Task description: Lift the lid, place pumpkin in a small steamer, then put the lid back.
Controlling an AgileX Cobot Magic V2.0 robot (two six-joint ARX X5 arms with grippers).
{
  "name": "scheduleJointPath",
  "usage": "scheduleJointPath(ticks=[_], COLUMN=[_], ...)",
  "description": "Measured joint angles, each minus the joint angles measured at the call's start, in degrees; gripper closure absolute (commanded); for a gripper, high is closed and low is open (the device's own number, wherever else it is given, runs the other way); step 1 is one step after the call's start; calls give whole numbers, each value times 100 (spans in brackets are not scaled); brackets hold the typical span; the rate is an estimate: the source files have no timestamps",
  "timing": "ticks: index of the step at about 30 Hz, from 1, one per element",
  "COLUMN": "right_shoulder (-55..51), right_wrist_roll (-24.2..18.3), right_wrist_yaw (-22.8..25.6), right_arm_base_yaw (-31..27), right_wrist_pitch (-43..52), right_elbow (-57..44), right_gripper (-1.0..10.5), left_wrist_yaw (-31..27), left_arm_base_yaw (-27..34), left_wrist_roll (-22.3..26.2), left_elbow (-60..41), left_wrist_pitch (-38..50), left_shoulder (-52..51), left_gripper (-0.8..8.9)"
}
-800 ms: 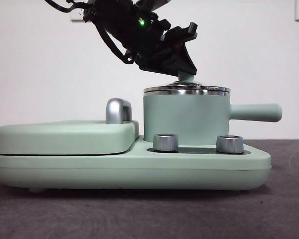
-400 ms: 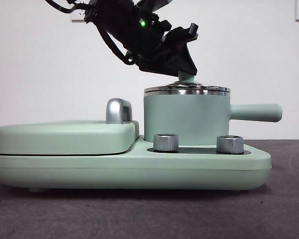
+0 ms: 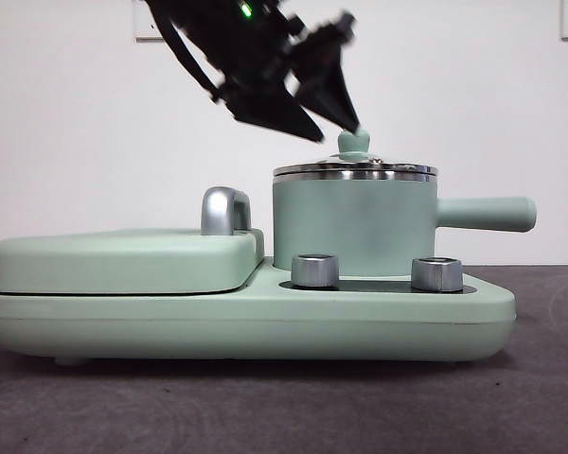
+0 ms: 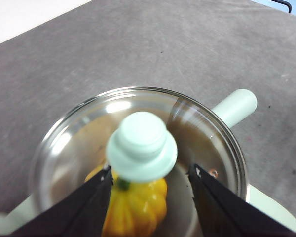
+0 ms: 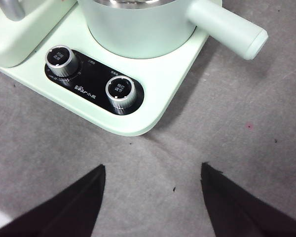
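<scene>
Lid sits on small steamer. Left gripper just above knob, jaws spread, gripping nothing. Front view hides contents; left wrist view shows pumpkin inside through glass, partly behind knob. Right gripper – jaws apart, empty – over bare table near two dials. Left arm blurred.

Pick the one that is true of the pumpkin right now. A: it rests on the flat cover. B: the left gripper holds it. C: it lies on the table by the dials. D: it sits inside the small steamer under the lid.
D: the left wrist view shows the pumpkin through the glass of the lid, which sits on the small steamer.
</scene>
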Motion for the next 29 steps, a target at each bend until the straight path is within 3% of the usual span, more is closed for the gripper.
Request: scheduleJointPath(ticks=[11, 22, 29], right_shoulder=[63, 927, 1611], right_wrist_roll=[2, 0, -24], right_wrist_yaw=[-149, -160, -610], right_arm_base_yaw=[0, 0, 0], right_wrist_pitch=[61, 966, 1902], right_elbow=[0, 0, 0], right_gripper=[642, 605, 605], left_wrist_yaw=[-2, -227, -385], left_arm_base_yaw=[752, 1335, 1703], left_wrist_roll=[-1058, -1458, -1792], left_elbow=[-90, -1864, -2706], left_wrist_pitch=[-1956, -2100, -2446], left_shoulder=[-1169, -3150, -4505], left_gripper=[560, 563, 563])
